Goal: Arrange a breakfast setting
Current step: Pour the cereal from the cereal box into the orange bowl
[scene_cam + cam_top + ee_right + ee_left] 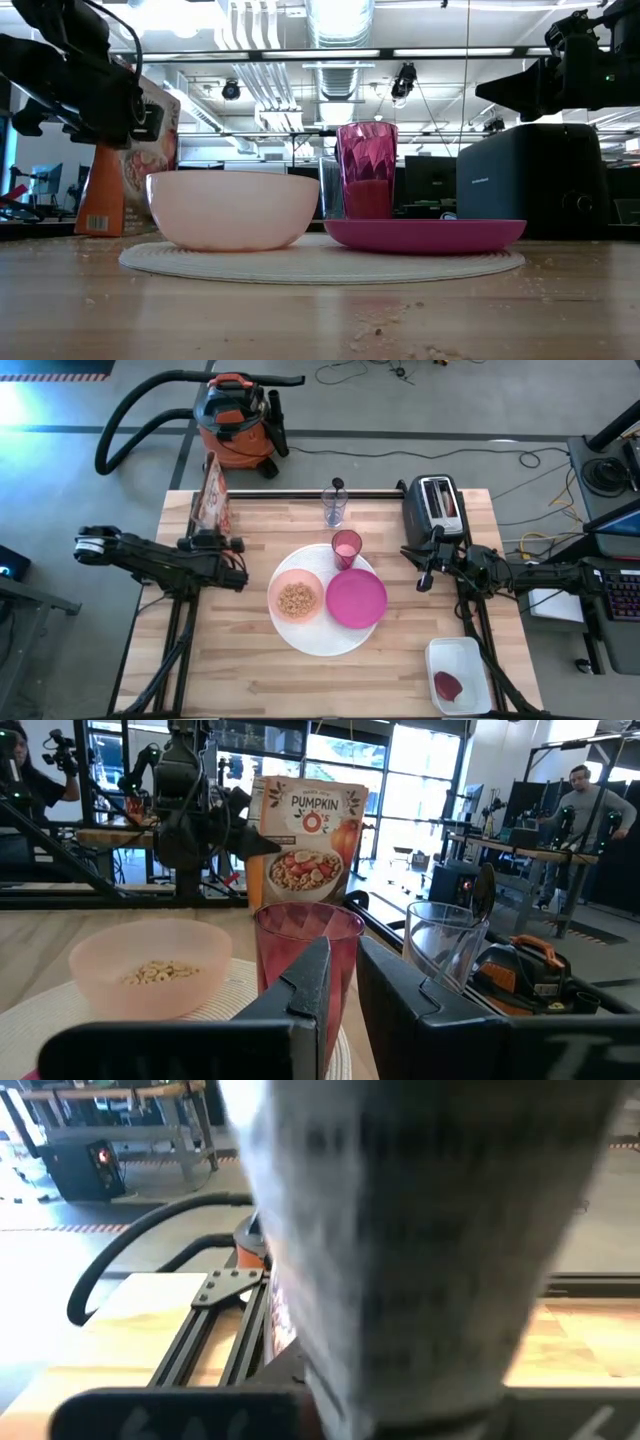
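Bowl [296,598] with cereal, magenta plate [356,599] and cup [346,546] set; left jaws beside the cereal box [210,500], right jaws nearly together, empty

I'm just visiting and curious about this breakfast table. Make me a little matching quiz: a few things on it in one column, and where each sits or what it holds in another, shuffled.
Things:
1. pale pink bowl
2. magenta plate
3. clear glass
4. cereal box

Descriptions:
A. stands at the table's far edge, next to the toaster
B. holds cereal, on the white placemat's left side
C. upright at the far left corner, by the left hand
D. nothing on it, on the white placemat's right side

Pairs: 1-B, 2-D, 3-A, 4-C
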